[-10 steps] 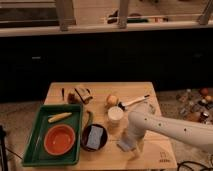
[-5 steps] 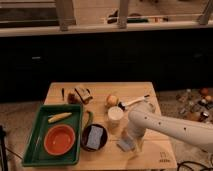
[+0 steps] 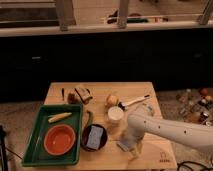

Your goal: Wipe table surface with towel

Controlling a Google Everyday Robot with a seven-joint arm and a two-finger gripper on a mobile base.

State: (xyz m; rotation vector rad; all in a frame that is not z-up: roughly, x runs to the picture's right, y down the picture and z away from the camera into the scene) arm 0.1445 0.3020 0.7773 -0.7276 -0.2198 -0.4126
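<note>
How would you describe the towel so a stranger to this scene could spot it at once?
Start at the wooden table, then follow the white arm in from the right to its gripper near the front edge. The towel is the small grey-blue cloth at the gripper, on bare wood; the similar grey-blue pad beside it sits inside a dark bowl instead.

No visible shift, gripper (image 3: 132, 147) at the towel (image 3: 123, 145), same spot near the table (image 3: 152, 156) front edge
</note>
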